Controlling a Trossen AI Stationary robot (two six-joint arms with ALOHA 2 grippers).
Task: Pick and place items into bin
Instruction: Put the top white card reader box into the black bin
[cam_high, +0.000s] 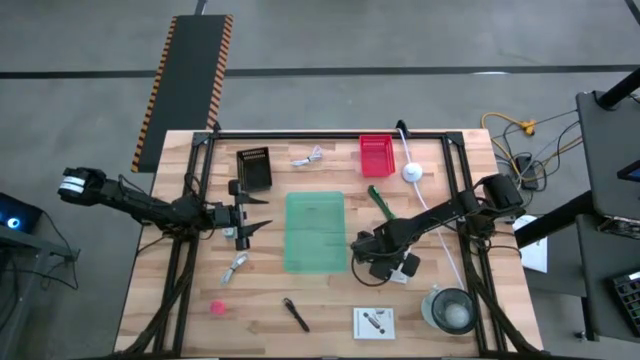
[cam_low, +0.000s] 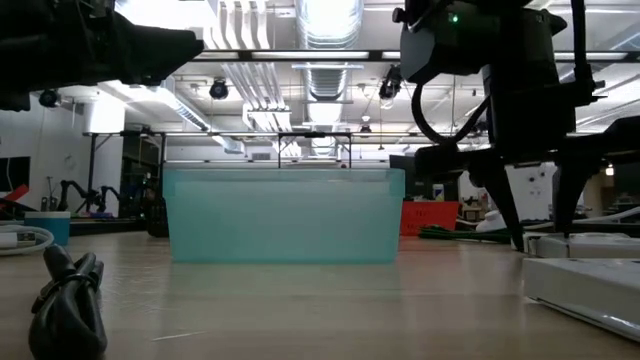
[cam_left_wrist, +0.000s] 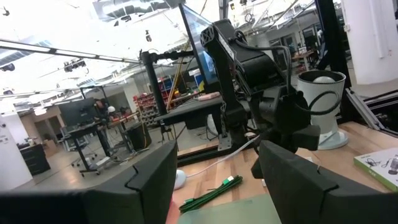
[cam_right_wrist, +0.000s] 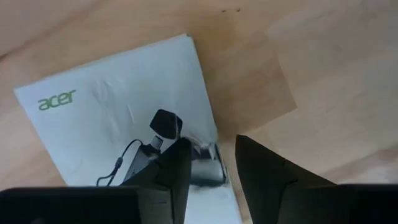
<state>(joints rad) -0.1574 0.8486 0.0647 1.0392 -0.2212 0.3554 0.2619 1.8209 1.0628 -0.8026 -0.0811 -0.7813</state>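
Your table (cam_high: 330, 330) fills the middle of the high view, framed by black rails at its left, top and right edges. The green bin (cam_high: 314, 232) sits at the centre, with bare wood open above it and below it.

Your right gripper (cam_high: 392, 268) is just right of the bin's lower right corner, low over a white packet (cam_right_wrist: 118, 118). In the right wrist view the fingers (cam_right_wrist: 171, 168) stand narrowly apart at the packet's edge, one over the print, the other over bare wood; you can't tell whether they grip it.

Your left gripper (cam_high: 262, 212) hangs left of the bin, level with its upper half, fingers (cam_left_wrist: 149, 174) apart and empty.

Still on the table:
- a second packet (cam_high: 374, 322) at the bottom edge, right of centre
- a red tray (cam_high: 377, 155) at the upper right
- a black tray (cam_high: 254, 168) at the upper left
- a bundled green cable just right of the bin's top corner
- a bundled black cable near the bottom edge
- a cable (cam_high: 306, 157) above the bin
- another cable (cam_high: 236, 267) at lower left
- a pink blob (cam_high: 217, 308) in the lower left
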